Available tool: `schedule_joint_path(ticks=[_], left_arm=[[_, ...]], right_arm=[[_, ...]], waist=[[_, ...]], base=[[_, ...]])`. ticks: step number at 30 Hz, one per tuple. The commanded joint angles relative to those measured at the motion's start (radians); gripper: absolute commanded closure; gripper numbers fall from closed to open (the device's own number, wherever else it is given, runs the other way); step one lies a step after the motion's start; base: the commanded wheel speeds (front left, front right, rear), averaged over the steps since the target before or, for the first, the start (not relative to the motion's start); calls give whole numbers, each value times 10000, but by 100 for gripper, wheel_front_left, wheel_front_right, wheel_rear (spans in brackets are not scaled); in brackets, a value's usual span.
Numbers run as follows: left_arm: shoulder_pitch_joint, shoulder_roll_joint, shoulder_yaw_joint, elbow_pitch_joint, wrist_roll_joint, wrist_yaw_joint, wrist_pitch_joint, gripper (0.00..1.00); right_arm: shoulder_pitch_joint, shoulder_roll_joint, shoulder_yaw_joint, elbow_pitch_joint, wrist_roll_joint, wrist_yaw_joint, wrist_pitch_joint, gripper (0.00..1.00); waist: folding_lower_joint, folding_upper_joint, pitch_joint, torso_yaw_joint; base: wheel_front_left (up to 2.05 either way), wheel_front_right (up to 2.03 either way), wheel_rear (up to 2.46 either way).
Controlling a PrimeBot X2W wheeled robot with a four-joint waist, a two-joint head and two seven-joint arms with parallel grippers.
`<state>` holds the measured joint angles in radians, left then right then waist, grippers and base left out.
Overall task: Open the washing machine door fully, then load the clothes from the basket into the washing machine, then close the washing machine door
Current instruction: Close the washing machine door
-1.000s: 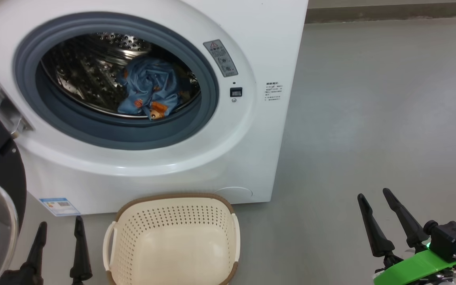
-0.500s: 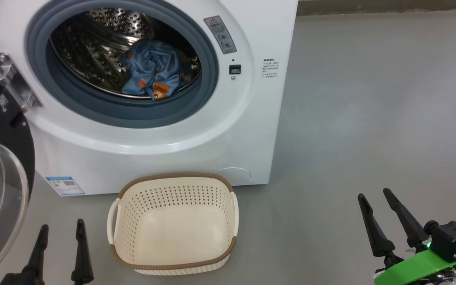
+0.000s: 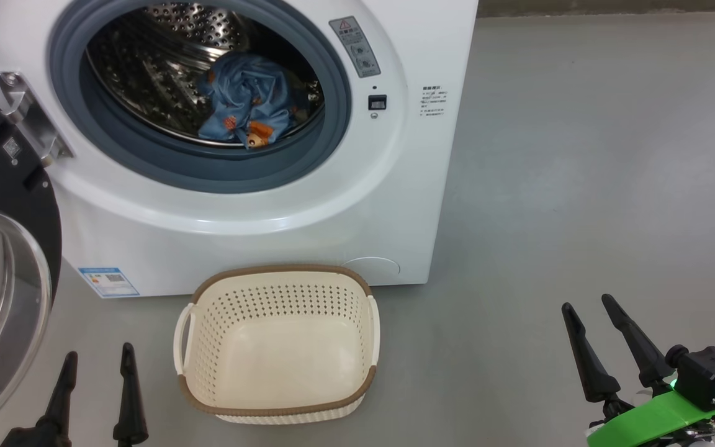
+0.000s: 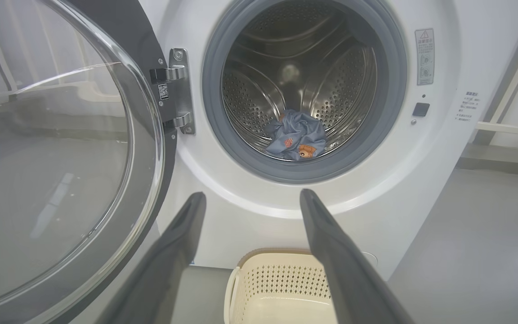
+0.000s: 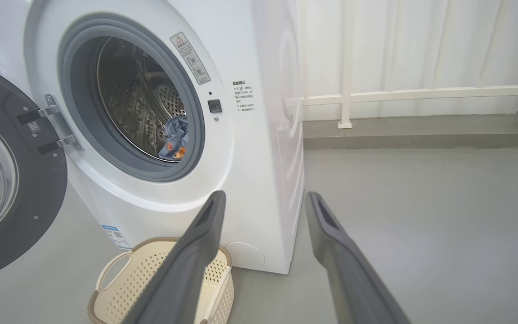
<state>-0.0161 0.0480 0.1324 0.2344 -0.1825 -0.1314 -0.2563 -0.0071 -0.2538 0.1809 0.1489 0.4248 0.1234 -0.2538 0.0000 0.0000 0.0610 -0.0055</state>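
Note:
The white washing machine (image 3: pixel 258 223) (image 4: pixel 425 171) (image 5: pixel 259 148) stands ahead. Its door (image 3: pixel 4 248) (image 4: pixel 61 180) (image 5: pixel 11 180), black-rimmed with a glass bowl, hangs swung open at the left. Blue clothes (image 3: pixel 246 99) (image 4: pixel 296 141) (image 5: pixel 176 139) with orange figures lie in the steel drum. The cream basket (image 3: pixel 280 344) (image 4: pixel 281 292) (image 5: pixel 151 279) sits on the floor before the machine with nothing in it. My left gripper (image 3: pixel 97 357) (image 4: pixel 250 198) is open, low left beside the basket. Low at the right, away from the machine, my right gripper (image 3: pixel 588 303) (image 5: pixel 265 195) is open.
Grey floor (image 3: pixel 581 155) stretches to the right of the machine. A white railing (image 5: pixel 398 94) and a pale curtain stand behind it. The open door juts out at the left, close to my left arm.
The head view has shifted, so the machine sits higher and the whole basket shows. Both grippers stay open in the same spots.

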Motion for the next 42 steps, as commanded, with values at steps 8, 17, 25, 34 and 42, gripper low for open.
schedule_joint_path(ticks=[8,17,25,34,42], left_arm=[[-174,118,290,-425,-78,8,-55,0],[-158,64,369,-530,-153,8,-55,0],[-103,30,532,-528,-296,8,-55,0],[-44,24,415,-419,-716,123,-55,0],[15,23,303,-412,-941,287,-55,0]], right_arm=[[-114,-266,143,-272,-59,73,-80,9],[-166,-328,176,-273,-75,73,-80,10],[-299,-411,325,-253,-58,73,-80,10],[-488,-541,689,-193,-27,73,-80,11],[-663,-643,977,-146,22,73,-80,11]], waist=[[0,0,60,353],[0,0,185,1032],[0,0,257,1883],[0,0,295,3042],[0,0,333,3919]], base=[[0,0,0],[0,0,0],[0,0,0],[0,0,0],[0,0,0]])
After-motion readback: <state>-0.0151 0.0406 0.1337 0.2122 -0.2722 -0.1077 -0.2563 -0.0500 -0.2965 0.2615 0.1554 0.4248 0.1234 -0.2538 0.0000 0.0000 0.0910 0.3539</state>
